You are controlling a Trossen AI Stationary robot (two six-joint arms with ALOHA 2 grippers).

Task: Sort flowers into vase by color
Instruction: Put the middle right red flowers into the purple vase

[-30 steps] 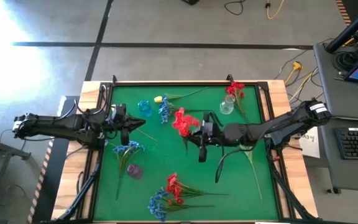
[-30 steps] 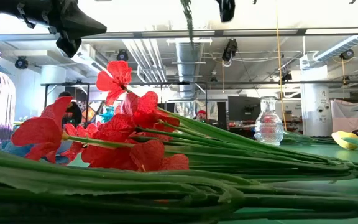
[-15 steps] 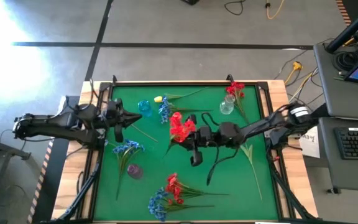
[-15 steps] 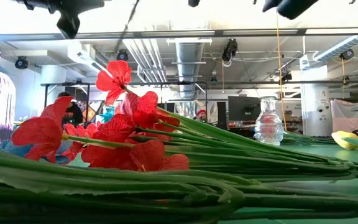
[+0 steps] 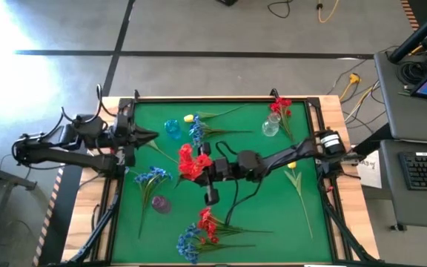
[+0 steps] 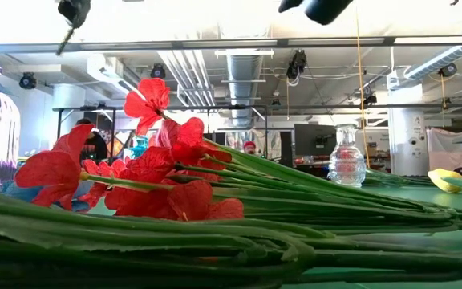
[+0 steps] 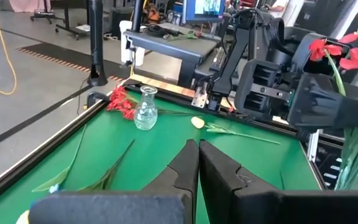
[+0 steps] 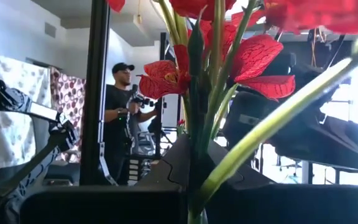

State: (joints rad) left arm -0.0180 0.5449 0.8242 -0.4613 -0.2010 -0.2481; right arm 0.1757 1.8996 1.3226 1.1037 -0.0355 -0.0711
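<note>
Three small vases stand on the green felt worktop (image 5: 273,215): a blue vase (image 5: 172,128), a clear vase (image 5: 270,126) and a purple vase (image 5: 160,204). The right pincer (image 5: 199,165), centre frame, is clamped on a red flower bunch (image 5: 189,162). The left pincer (image 5: 151,136), centre-left, is closed and empty. More flowers (image 5: 202,230) lie at bottom centre, stems overlapping.

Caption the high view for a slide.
Right gripper carries red flowers across the green table; left gripper waits shut nearby.
</note>
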